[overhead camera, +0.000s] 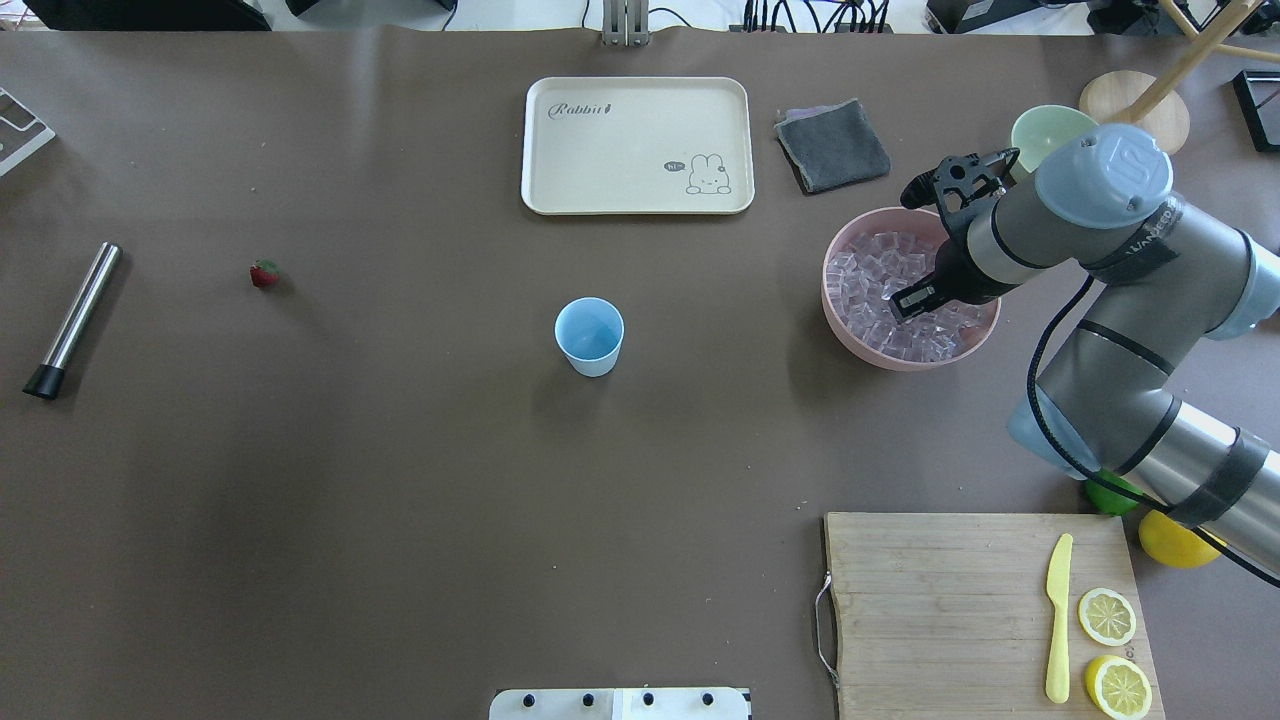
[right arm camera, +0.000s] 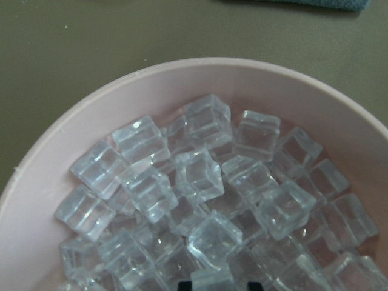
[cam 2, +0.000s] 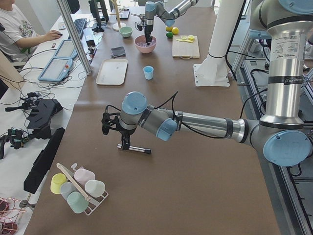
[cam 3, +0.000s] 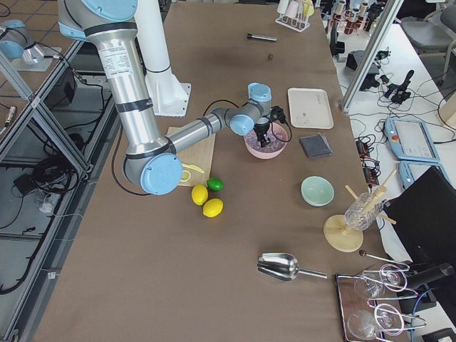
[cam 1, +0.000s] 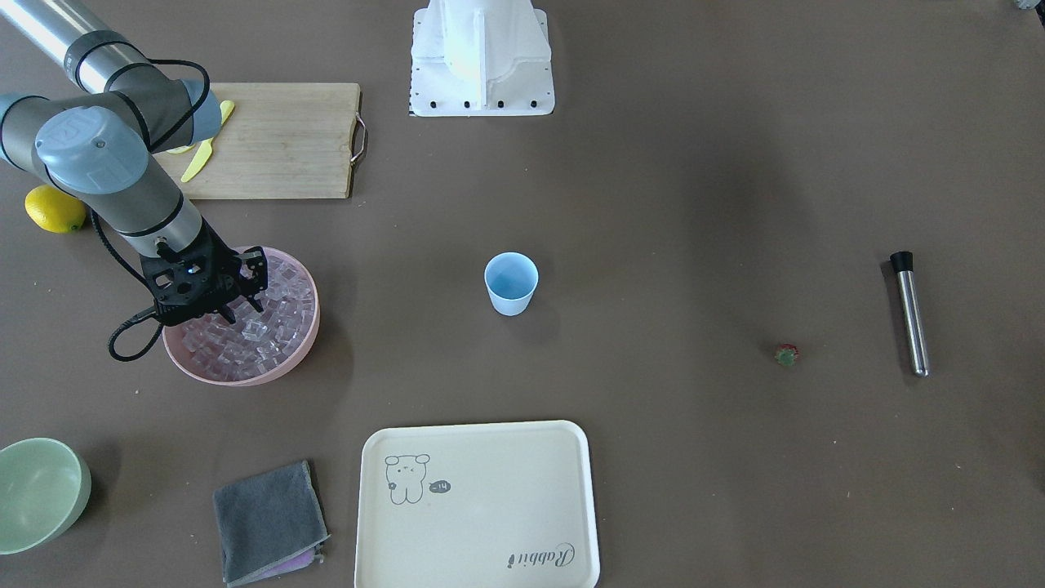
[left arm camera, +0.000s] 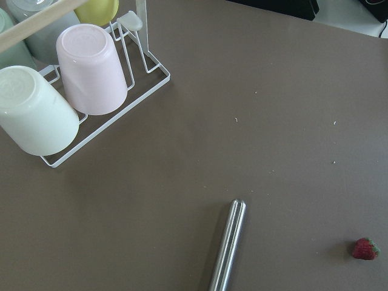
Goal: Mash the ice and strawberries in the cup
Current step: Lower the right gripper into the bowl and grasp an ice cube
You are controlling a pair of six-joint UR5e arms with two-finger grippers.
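The light-blue cup (cam 1: 511,282) stands upright and empty at the table's middle, also in the overhead view (overhead camera: 590,336). The ice (overhead camera: 880,260) fills the pink bowl (overhead camera: 850,340). My right gripper (overhead camera: 900,303) reaches down into this bowl. In the right wrist view its fingertips (right arm camera: 215,285) are closing on one ice cube (right arm camera: 212,276) among the others. The strawberry (overhead camera: 264,273) lies alone on the table, near a steel muddler (overhead camera: 70,320). My left gripper (cam 2: 125,144) hovers over the muddler; I cannot tell whether it is open.
A cream tray (overhead camera: 637,145), a grey cloth (overhead camera: 832,145) and a pale green bowl (overhead camera: 1045,130) lie beyond the cup. A cutting board (overhead camera: 950,610) holds a yellow knife and lemon halves. A lime and a lemon lie beside it. A cup rack (left arm camera: 91,79) stands past the muddler.
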